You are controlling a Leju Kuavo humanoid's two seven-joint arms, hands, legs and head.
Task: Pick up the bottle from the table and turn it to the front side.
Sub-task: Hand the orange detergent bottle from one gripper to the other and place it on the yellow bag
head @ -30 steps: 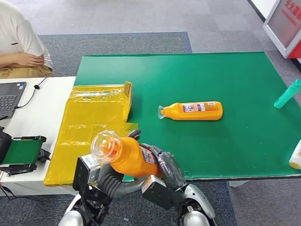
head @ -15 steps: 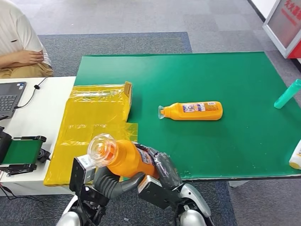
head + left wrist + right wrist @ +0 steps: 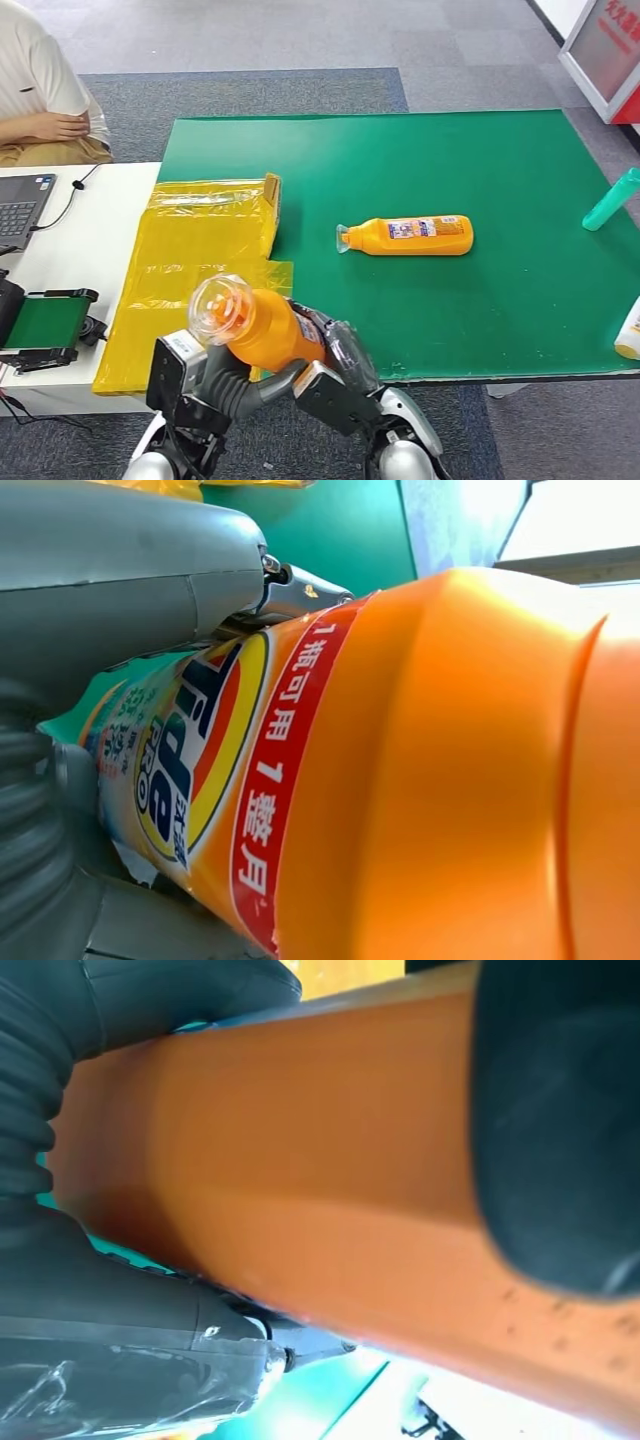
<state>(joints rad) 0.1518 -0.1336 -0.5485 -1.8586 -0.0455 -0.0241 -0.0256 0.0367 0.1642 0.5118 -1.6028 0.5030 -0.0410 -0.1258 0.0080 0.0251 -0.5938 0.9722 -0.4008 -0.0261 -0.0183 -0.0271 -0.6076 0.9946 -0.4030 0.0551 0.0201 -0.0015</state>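
Note:
An orange detergent bottle (image 3: pixel 268 328) with a clear cap (image 3: pixel 221 310) is held in the air just off the near edge of the green table (image 3: pixel 468 160), cap pointing toward me. My left hand (image 3: pixel 226 378) grips it from below near the neck. My right hand (image 3: pixel 343 350) grips its lower end. The left wrist view shows the bottle's (image 3: pixel 423 780) Tide label under the grey thumb (image 3: pixel 128 570). In the right wrist view, plain orange bottle (image 3: pixel 287 1160) runs between dark fingers (image 3: pixel 558 1120). A second orange bottle (image 3: pixel 411 236) lies on its side mid-table.
A yellow plastic bag (image 3: pixel 196 260) overlaps the table's left edge and the white desk (image 3: pixel 98 240). A teal bottle (image 3: pixel 611 200) and a white-yellow bottle (image 3: pixel 630 335) lie at the right edge. A laptop (image 3: pixel 23 205), a black device (image 3: pixel 45 320) and a seated person (image 3: pixel 38 90) are at left.
The held bottle and both hands have drifted slightly to the left. The right hand sits at about the same height. The bottle on the table has not moved.

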